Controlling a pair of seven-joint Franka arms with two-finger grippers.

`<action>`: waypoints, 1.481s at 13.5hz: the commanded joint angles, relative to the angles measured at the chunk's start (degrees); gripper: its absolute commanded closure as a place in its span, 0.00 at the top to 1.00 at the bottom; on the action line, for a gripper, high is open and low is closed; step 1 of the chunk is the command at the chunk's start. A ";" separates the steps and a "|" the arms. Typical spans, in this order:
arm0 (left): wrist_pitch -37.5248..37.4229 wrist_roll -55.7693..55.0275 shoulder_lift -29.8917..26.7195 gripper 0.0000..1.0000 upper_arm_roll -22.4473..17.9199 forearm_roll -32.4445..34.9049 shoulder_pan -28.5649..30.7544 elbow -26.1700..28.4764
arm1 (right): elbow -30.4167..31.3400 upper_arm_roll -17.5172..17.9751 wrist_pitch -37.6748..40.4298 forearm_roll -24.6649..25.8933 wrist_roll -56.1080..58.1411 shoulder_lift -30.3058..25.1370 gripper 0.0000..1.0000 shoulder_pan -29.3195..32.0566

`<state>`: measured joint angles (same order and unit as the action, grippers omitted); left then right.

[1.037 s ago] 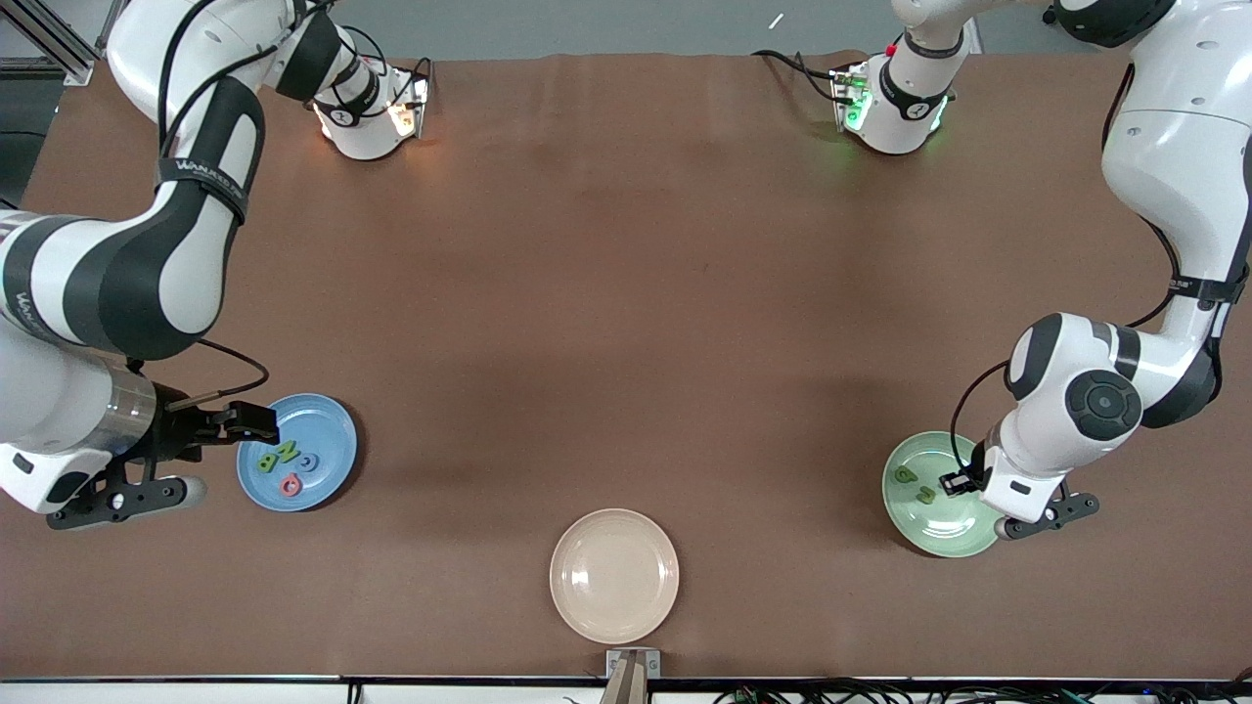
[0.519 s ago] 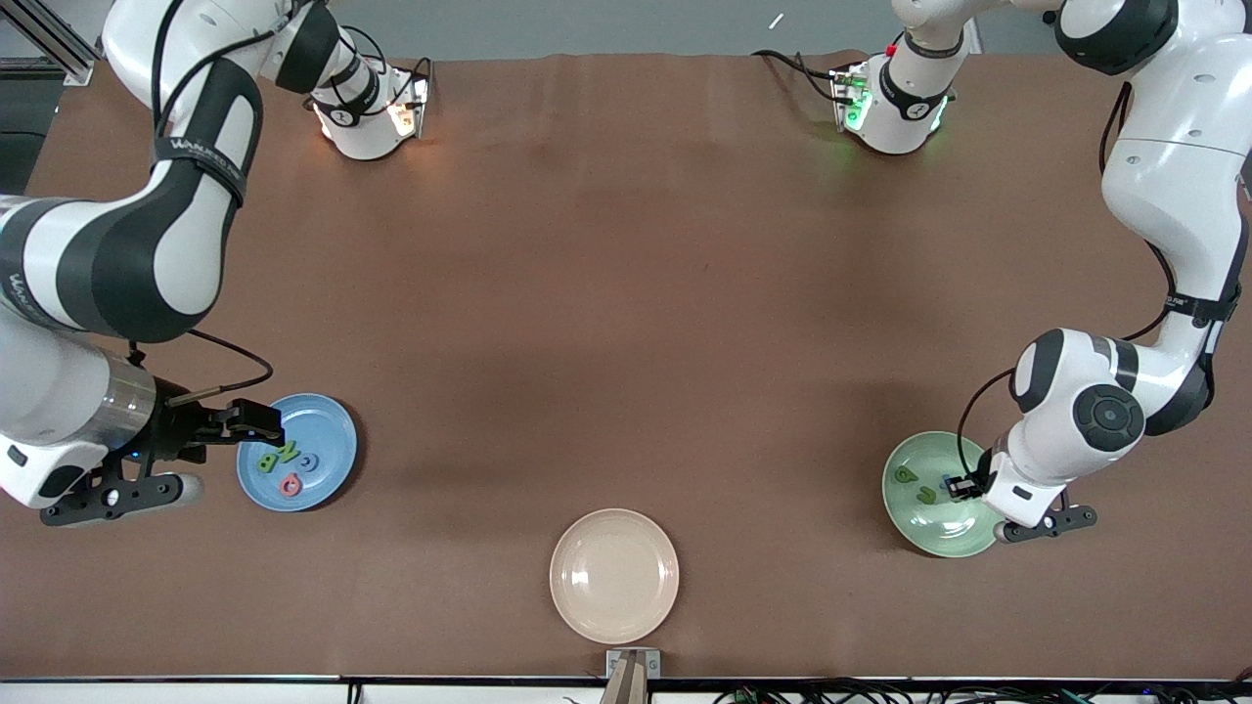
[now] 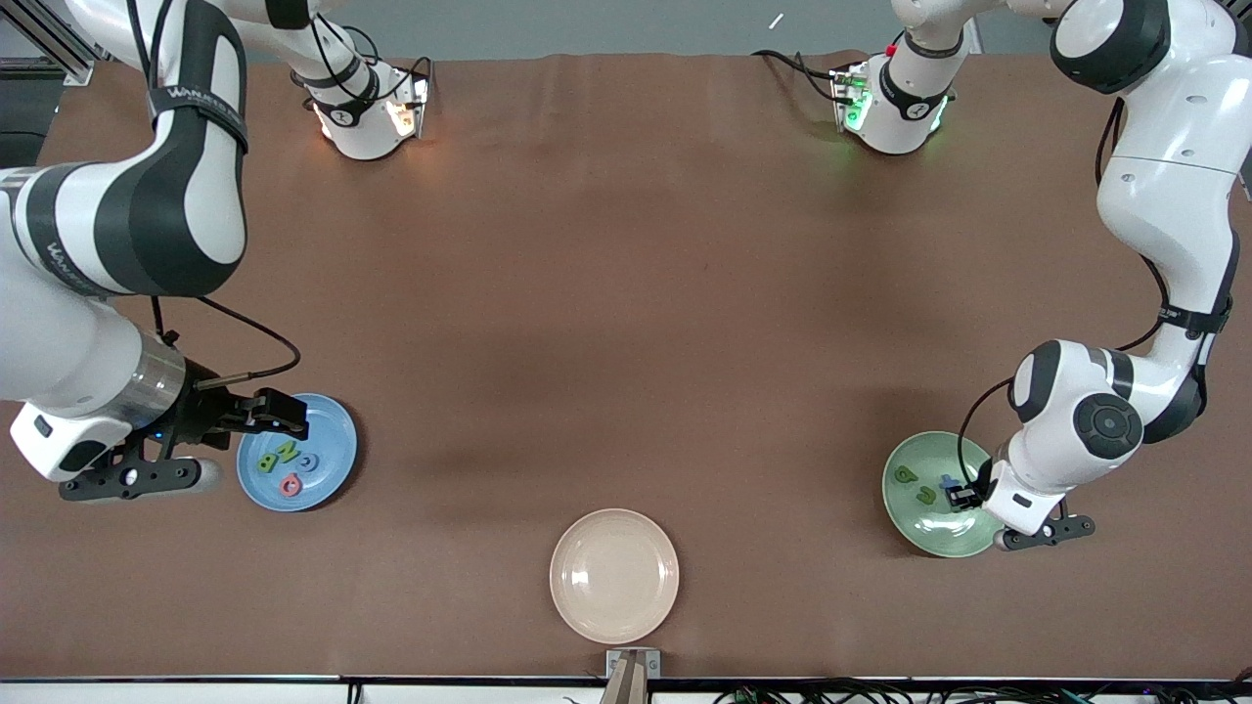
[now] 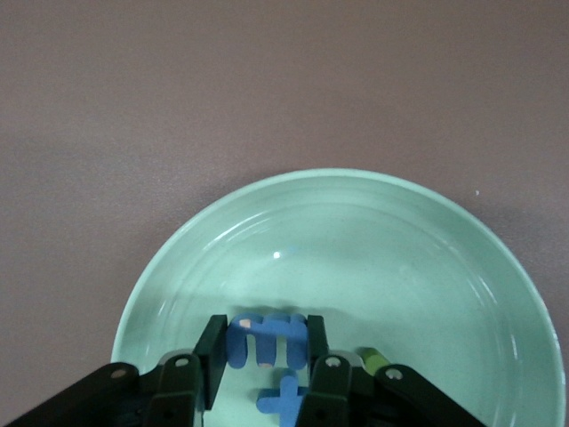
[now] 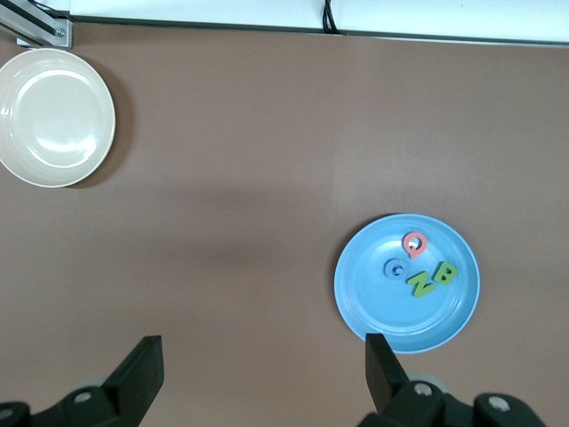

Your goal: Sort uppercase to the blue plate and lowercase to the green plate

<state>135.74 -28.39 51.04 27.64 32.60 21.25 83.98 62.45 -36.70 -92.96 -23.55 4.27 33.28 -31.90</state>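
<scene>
A: Four uppercase letters [image 3: 288, 462] lie on the blue plate [image 3: 333, 420], toward the right arm's end of the worktop. Lowercase?

B: Blue m [image 4: 267, 341] clamped in the left gripper [image 3: 957, 494] jaws, low over the green plate [image 3: 934, 538]. Blue x [image 4: 283, 397] and two green lowercase letters [image 3: 916, 484] lie in that plate.

A: Step in hand?

B: Likely placing the last lowercase. Next calls for the jaws to part, then a straight lift.

A: Right side?

B: Right gripper [image 3: 274, 411] waits over the blue plate's rim, jaws wide apart, holding nothing. Beige plate [image 3: 614, 575] bare.
</scene>
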 commanded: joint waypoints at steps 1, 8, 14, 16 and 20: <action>0.05 0.62 0.64 0.64 -0.30 0.53 -0.68 -1.45 | 5.56 10.56 -1.51 8.84 -6.53 -6.90 1.00 4.28; -1.79 0.79 -3.39 1.00 0.57 0.71 0.29 -0.83 | 14.71 37.11 -1.70 19.95 -14.55 -18.51 1.00 25.27; -13.39 0.88 -8.84 1.00 5.67 -0.26 1.95 -1.01 | 21.12 38.90 -1.96 21.70 -14.55 -26.68 1.00 29.52; -15.84 0.88 -11.04 1.00 5.94 -0.26 1.96 -0.92 | 21.83 37.50 -1.70 21.88 -14.55 -27.92 1.00 29.78; -19.01 0.88 -14.82 1.00 6.03 -0.78 1.96 -0.92 | 23.24 36.27 -1.08 21.88 -13.85 -30.38 1.00 30.23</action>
<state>118.72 -28.18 38.51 33.00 32.51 22.51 82.02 82.20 -0.89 -93.63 -2.71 -9.36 6.13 -2.21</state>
